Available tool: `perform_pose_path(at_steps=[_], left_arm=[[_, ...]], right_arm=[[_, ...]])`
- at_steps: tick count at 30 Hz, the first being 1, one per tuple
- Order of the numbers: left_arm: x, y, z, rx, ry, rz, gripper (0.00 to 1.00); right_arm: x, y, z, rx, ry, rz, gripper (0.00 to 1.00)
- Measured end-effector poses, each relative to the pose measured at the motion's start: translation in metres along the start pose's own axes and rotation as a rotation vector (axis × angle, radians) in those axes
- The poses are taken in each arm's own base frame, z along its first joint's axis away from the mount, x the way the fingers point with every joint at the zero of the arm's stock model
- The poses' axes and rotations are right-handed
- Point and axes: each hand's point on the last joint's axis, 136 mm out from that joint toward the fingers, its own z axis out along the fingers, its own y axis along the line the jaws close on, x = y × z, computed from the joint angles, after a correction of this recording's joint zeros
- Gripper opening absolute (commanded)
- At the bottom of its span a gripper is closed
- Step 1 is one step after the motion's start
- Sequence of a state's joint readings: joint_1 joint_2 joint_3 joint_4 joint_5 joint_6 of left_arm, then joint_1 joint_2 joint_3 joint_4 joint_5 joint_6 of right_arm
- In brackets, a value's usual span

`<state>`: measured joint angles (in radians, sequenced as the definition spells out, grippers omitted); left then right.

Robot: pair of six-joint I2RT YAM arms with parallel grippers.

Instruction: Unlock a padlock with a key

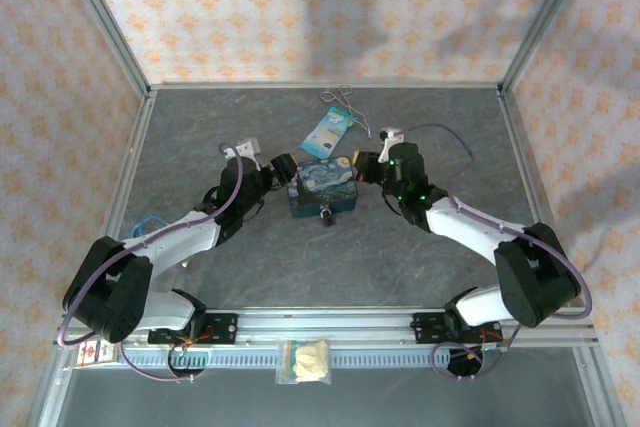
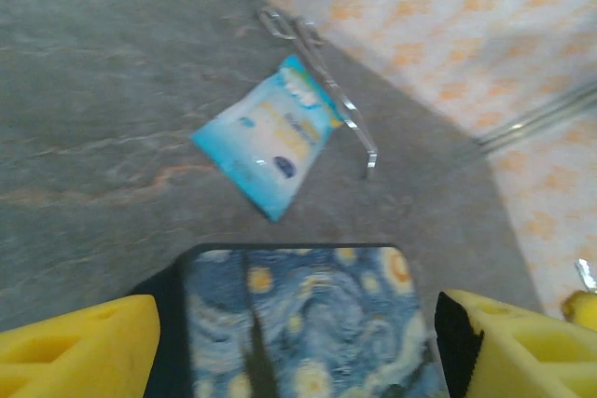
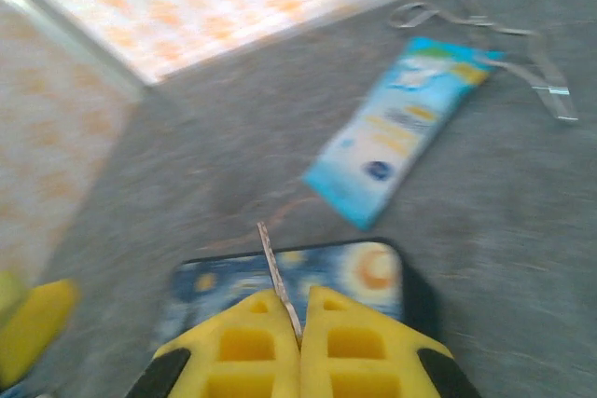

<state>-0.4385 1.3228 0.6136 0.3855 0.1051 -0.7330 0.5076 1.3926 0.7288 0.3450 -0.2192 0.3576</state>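
- The key (image 3: 273, 263) is pinched between the closed fingers of the right gripper (image 3: 300, 319). Its thin silvery blade is seen sticking out past the fingertips, slightly tilted, above the painted tin (image 3: 373, 277).
- The left gripper (image 1: 283, 169) is seen with its yellow fingers (image 2: 79, 347) set wide apart, one on each side of the tin. Nothing is gripped between them, and whether the pads touch the tin's sides cannot be told.
- The padlock (image 1: 327, 215) is made out from above as a small dark thing at the near edge of the tin, on the side toward the arm bases. It is too small for the shackle to be judged open or closed.
- The light-blue packet (image 1: 330, 132) and metal tongs (image 1: 340, 97) are seen lying on the table (image 1: 200, 127) beyond the tin, apart from both grippers.
- Done, as far as can be judged: the key is picked up and is held over the tin.
- Left to do: the padlock is not steadied by either gripper, the key is not at the keyhole, and no turn is shown — so insertion, turning and release of the shackle are all judged to be ahead.
- Progress is judged as early to middle — the key is in the gripper and the lock is untouched.
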Motion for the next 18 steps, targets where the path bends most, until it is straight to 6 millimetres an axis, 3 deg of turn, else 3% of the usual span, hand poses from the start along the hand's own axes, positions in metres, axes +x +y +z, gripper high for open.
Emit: perform_pose_path(at_steps=[4, 10, 14, 18], left_arm=[[0.002, 0.013, -0.005, -0.05, -0.007, 0.0, 0.78], [0.0, 0.024, -0.031, -0.061, -0.057, -0.021, 0.79], [-0.004, 0.028, -0.046, -0.067, -0.09, -0.032, 0.79], [-0.003, 0.034, -0.059, -0.068, -0.109, -0.055, 0.79]], right_arm=[[0.016, -0.031, 0.008, 0.134, 0.024, -0.005, 0.0], [0.054, -0.06, 0.025, 0.217, 0.12, -0.009, 0.0], [0.074, -0.064, 0.036, 0.227, 0.175, -0.014, 0.0], [0.081, -0.047, 0.049, 0.193, 0.201, -0.024, 0.0]])
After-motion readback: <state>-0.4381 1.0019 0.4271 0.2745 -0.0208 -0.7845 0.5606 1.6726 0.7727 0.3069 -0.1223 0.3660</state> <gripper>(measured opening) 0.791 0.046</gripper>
